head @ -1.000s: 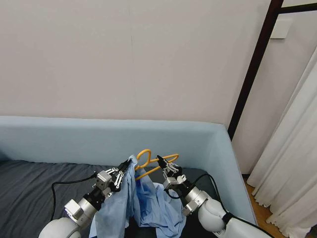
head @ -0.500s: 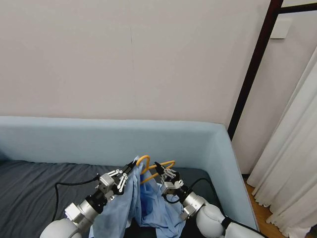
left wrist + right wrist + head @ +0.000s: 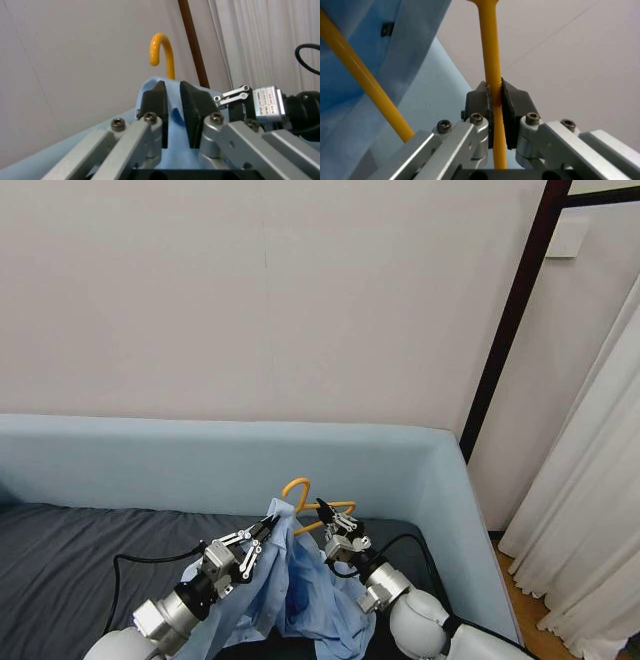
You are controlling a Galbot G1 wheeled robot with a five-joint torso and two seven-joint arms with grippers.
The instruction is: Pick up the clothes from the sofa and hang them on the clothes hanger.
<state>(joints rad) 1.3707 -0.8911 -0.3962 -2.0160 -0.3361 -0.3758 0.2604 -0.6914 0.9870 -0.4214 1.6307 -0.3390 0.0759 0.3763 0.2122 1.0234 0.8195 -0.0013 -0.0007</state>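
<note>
Plain off-white wall (image 3: 250,300) behind, and a pale blue sofa (image 3: 150,465) with a dark grey fabric seat. Versus half a second ago, the left gripper (image 3: 271,525) has slid right, closer to the right gripper (image 3: 322,511), and the hanger (image 3: 293,484) hook sits a bit higher again. The left wrist view shows the left gripper's black pads (image 3: 154,101) opening around a fold of the shirt (image 3: 172,112) — thin, soft, light blue cloth, draped over the hanger between both grippers and hanging in creases down to the seat. The right gripper is clamped on the hanger's smooth, round yellow rod (image 3: 490,45), with the curved hook poking up above the collar.
</note>
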